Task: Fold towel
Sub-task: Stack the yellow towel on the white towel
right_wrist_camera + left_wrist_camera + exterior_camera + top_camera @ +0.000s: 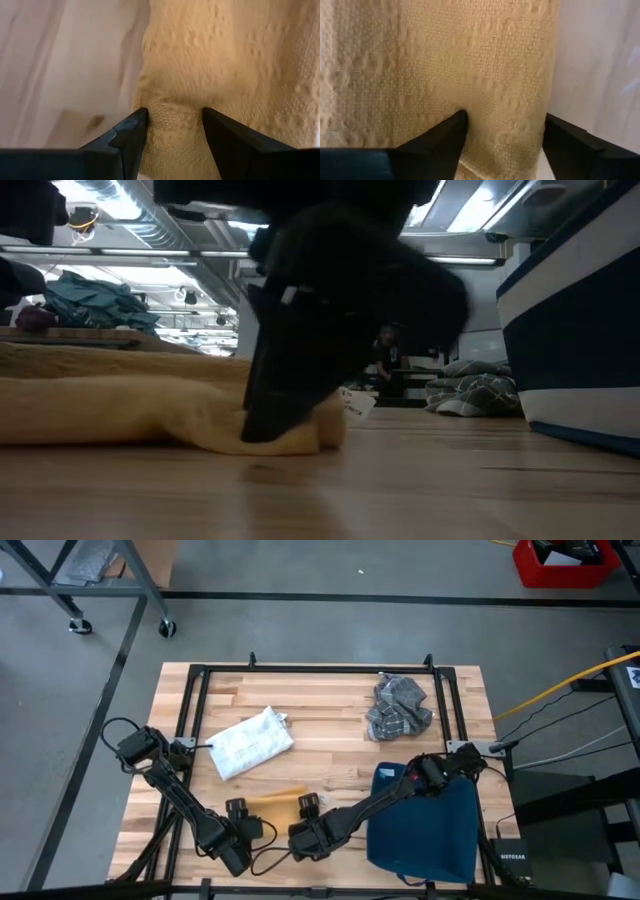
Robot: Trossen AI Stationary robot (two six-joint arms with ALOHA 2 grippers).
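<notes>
The left end effector (502,142) is seen with its fingers (440,140) spread wide on either side of an edge of the yellow towel (470,65), the cloth filling the gap between them; a firm pinch cannot be confirmed. The right end effector (175,137) is likewise lowered onto the towel's opposite end, a raised ridge of the weave lying between its two dark fingers (131,135). From above, both end effectors (240,812) (308,806) are found at the near edge of the wooden counter (330,730), one at each end of the towel (272,799), which is folded into a broad rectangle lying flat on the wood between them. In the low view the towel (120,405) is shown as a low, thick roll on the counter, with a dark end effector pressed down on its end. Farther out, a white folded cloth (251,742) is set near the counter's middle, a grey patterned cloth (399,706) is crumpled toward the far right, and a dark blue bin (425,825) is placed at the near right corner.
</notes>
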